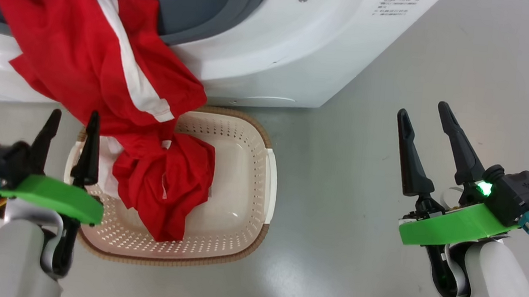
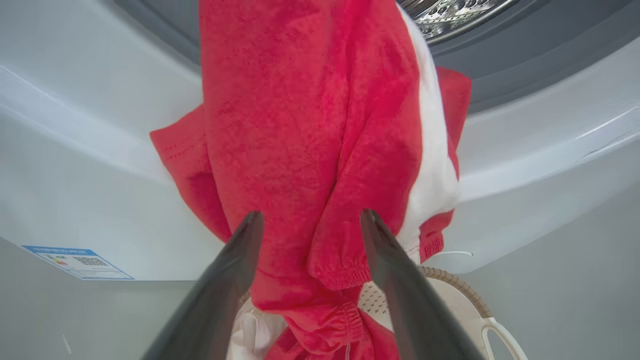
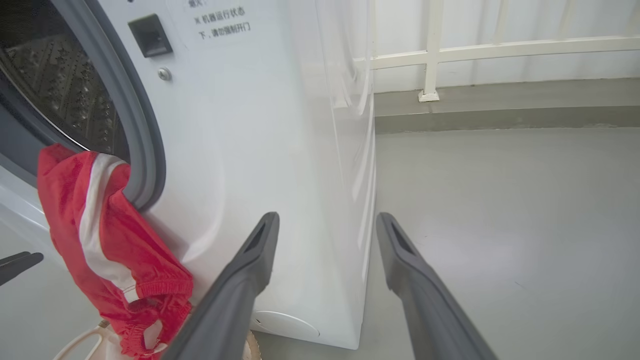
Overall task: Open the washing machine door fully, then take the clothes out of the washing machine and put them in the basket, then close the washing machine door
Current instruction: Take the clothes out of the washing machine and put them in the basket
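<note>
Red clothes hung from the washing machine into the basket, the left gripper spread beside them and the right gripper spread well apart.

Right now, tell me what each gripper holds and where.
Nothing is held. The left gripper stands open near the bright red, white-striped clothes draped from the white washing machine; the right gripper is open, empty.

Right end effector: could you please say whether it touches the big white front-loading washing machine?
Apart. The head view shows grey floor between the right end effector and the white washing machine.
</note>
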Robot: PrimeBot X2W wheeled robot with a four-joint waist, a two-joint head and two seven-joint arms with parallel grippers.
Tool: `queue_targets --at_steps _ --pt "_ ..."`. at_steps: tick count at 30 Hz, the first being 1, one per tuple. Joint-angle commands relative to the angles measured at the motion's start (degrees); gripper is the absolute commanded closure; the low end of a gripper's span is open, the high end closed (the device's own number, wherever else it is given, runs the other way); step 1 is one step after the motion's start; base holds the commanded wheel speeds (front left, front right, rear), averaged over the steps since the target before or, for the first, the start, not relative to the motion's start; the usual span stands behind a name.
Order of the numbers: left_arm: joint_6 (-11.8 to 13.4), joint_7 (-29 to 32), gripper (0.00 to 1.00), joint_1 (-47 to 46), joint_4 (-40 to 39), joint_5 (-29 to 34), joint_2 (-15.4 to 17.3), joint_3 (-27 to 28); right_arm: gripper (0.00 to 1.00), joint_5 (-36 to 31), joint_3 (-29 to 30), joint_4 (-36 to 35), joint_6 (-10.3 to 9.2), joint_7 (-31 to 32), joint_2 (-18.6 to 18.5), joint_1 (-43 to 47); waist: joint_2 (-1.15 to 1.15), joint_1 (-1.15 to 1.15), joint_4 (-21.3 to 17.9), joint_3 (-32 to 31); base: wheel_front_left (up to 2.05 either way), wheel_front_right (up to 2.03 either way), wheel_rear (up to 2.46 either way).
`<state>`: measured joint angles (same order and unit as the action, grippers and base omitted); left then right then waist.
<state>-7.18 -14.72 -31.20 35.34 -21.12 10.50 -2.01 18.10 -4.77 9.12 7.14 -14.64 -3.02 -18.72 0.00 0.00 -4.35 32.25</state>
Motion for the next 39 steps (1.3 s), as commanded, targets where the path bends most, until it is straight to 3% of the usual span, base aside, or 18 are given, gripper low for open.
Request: queue_targets --at_steps 1,12,20,39 --pt "-0.3 -0.3 0.0 3.0 -3.8 0.9 1.3 3.0 0.0 -0.3 -1.3 -1.1 0.35 -0.4 0.1 2.2 0.0 0.0 0.4 -0.8 0.0 0.0 0.0" --pt "-0.3 -0.3 0.0 13.1 -20.9 5.8 -1.2 8.8 0.0 -0.6 -0.7 -1.0 0.35 -0.4 0.1 3.5 0.0 0.0 1.2 -2.7 0.0 0.0 0.0" --pt "-0.3 -0.3 0.0 19.3 -27.5 6.8 -2.3 10.9 0.0 -0.5 -0.9 -0.9 0.35 -0.4 0.1 3.6 0.0 0.0 0.9 -3.0 0.0 0.0 0.0" --pt "-0.3 -0.3 0.0 18.3 -26.2 4.8 -1.8 10.9 0.0 0.1 -0.8 -1.1 0.35 -0.4 0.1 2.8 0.0 0.0 0.6 -2.2 0.0 0.0 0.0"
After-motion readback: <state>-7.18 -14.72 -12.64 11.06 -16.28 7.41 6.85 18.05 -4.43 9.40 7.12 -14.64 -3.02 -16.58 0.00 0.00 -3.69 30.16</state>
